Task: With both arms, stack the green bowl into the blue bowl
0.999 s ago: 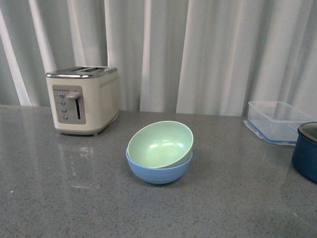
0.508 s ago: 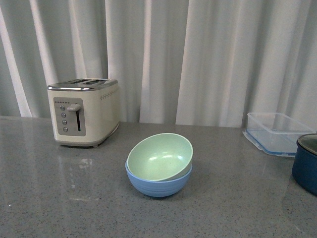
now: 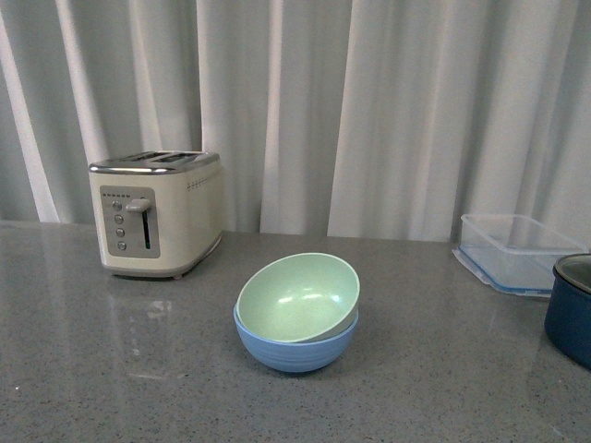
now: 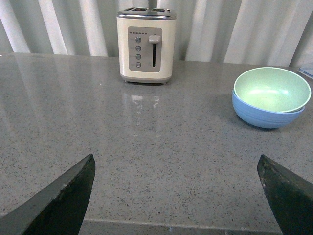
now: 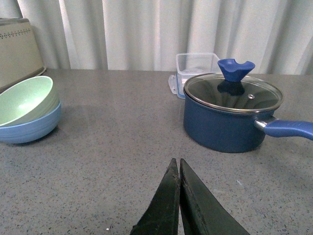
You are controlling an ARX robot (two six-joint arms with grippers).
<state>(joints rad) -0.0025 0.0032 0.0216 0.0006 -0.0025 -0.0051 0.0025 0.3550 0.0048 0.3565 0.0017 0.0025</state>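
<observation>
The green bowl sits inside the blue bowl near the middle of the grey speckled counter — nested, but not level: it leans, its rim riding high toward the curtain and dipping low on the near-left side, so its pale inside faces the front camera. Only a band of the blue bowl shows beneath it, resting flat on the counter.

Behind and to the left stands a cream toaster, well apart from the bowls. Off to the right, near the counter's far edge, lies a clear container with a blue rim, and just in front of it a dark navy pot with a glass lid and blue knob.

Neither arm shows in the front view. The left gripper is seen from its wrist camera with its two dark fingers spread wide, holding nothing, hanging above bare counter with the bowls well off. The right gripper has its fingers pressed together into one thin point with nothing between them — the pot sits beyond it, the bowls far to one side
</observation>
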